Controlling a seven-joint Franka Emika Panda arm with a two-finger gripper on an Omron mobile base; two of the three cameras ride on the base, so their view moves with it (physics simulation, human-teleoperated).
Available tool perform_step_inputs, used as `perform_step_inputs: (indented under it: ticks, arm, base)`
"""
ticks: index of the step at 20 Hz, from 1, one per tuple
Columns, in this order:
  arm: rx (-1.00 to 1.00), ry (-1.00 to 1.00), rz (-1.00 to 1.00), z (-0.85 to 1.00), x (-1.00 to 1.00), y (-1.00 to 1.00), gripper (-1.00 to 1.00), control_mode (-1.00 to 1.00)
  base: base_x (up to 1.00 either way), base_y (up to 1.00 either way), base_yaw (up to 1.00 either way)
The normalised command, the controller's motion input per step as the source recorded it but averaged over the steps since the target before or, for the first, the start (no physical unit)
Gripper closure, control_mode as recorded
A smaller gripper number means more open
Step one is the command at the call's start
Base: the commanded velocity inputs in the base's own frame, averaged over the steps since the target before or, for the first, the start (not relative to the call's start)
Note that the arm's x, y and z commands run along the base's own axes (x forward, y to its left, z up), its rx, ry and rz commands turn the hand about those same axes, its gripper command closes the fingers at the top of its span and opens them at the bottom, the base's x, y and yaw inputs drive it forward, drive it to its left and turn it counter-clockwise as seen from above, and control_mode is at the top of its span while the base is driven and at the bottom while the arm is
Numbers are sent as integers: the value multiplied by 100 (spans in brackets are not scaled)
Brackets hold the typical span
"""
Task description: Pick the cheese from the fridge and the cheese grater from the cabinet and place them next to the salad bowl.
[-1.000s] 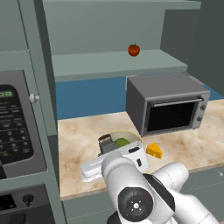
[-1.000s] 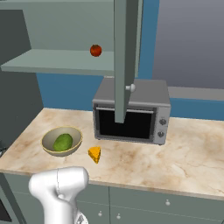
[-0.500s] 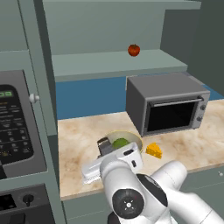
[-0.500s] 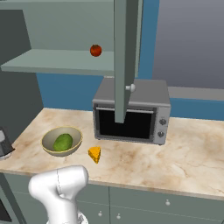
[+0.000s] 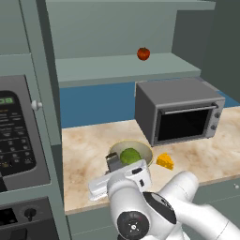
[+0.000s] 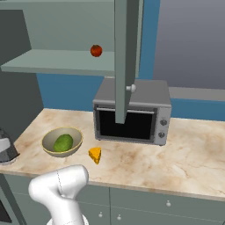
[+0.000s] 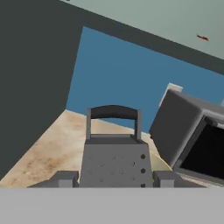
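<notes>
My gripper [image 7: 114, 179] is shut on the cheese grater [image 7: 114, 161], a dark grey box with a loop handle, one finger [image 7: 65, 178] on each side of it. The cheese grater [image 5: 114, 162] hangs just above the marble counter, right beside the left side of the salad bowl [image 5: 140, 149], which holds a green fruit. At the far left edge of the right base view, the gripper [image 6: 4, 151] is left of the salad bowl [image 6: 48, 145]. The cheese [image 5: 165, 161] [image 6: 95, 154], a small yellow-orange wedge, lies on the counter right of the bowl. The cabinet [image 5: 126, 65] above is open.
A grey microwave [image 5: 178, 110] [image 6: 132, 112] stands behind the cheese. A small red fruit [image 5: 143, 53] sits on the cabinet shelf. The open cabinet door [image 6: 125, 57] hangs in front of the microwave. A tall unit with a dark control panel [image 5: 14, 136] bounds the counter's left.
The gripper with the grater has moved a little lower and closer to the bowl, coming into the left edge of the right base view. Bowl and cheese have not moved.
</notes>
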Motion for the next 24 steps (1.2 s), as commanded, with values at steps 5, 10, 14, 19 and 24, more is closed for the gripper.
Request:
perform_step_inputs:
  ticks: [5, 10, 14, 19, 24]
  arm:
    - [19, -1, 0, -16, 8, -16, 100, -100]
    - [12, -10, 0, -5, 15, -11, 100, -100]
    - [0, -13, 0, -15, 24, -32, 100, -100]
    - [0, -2, 0, -8, 23, -36, 100, -100]
    - [2, -4, 0, -13, 3, -36, 100, -100]
  base:
    - [0, 0, 0]
    - [0, 0, 0]
    - [0, 0, 0]
    - [0, 0, 0]
    - [0, 0, 0]
